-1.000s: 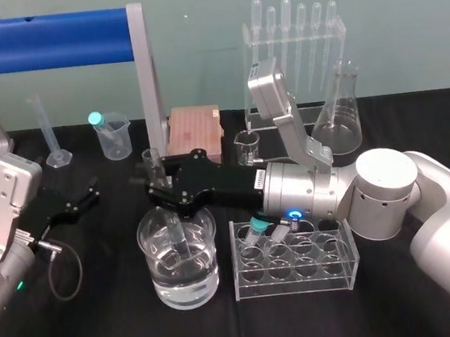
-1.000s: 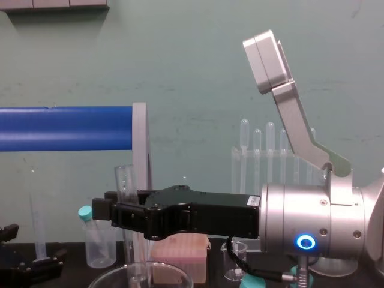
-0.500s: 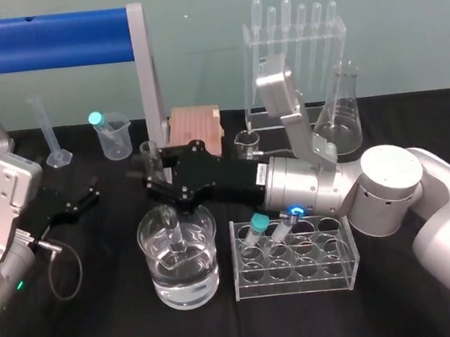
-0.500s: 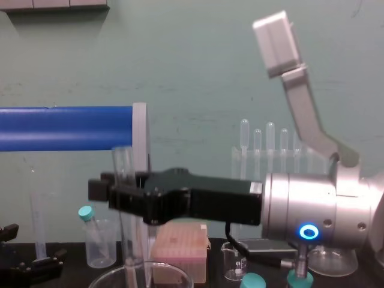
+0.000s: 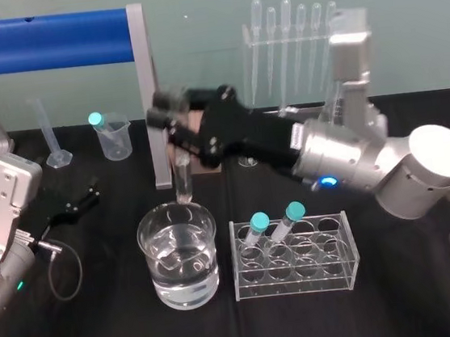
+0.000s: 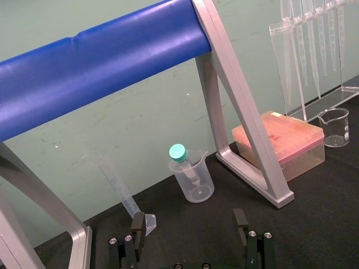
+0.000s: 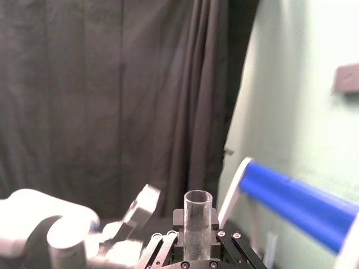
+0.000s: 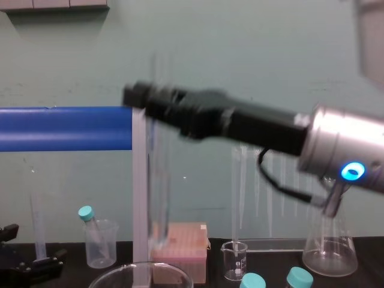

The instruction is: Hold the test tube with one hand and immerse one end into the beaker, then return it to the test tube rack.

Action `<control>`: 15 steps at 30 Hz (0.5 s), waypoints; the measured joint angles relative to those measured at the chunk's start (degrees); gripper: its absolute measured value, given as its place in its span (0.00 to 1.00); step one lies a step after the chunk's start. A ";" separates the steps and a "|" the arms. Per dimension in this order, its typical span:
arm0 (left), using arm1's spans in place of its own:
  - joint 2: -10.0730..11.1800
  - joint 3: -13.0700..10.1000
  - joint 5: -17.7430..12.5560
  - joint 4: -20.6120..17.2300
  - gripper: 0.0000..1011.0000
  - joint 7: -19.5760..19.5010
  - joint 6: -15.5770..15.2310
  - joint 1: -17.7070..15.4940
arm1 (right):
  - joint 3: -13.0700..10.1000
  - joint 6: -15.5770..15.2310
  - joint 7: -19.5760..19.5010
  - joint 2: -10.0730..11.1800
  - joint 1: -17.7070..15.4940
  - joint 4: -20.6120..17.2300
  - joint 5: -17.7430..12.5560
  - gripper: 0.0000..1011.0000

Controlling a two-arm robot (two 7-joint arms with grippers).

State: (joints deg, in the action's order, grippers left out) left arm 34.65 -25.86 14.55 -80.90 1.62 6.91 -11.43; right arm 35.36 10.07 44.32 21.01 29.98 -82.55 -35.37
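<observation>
Since a second ago we have lifted the right gripper (image 5: 173,129) up and back from the beaker (image 5: 152,254). The test tube (image 5: 183,181), which then dipped inside it, now hangs upright with its lower end just above the rim. The jaws stay clamped on the tube's upper part, its lipped mouth standing above them and most of its length hanging below. The beaker stands near the front edge of the table (image 5: 106,336), just left of the test tube rack (image 5: 297,287), while our left gripper (image 5: 78,203) rests by the left edge, jaws apart.
</observation>
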 joint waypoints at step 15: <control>0.00 0.00 0.00 0.00 0.99 0.00 0.00 0.00 | -10.09 -0.96 -13.85 6.38 -8.88 -12.62 2.68 0.24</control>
State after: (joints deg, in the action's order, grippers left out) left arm 34.65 -25.86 14.55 -80.90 1.62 6.90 -11.43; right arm 25.26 9.11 30.47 27.39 21.10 -95.17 -32.69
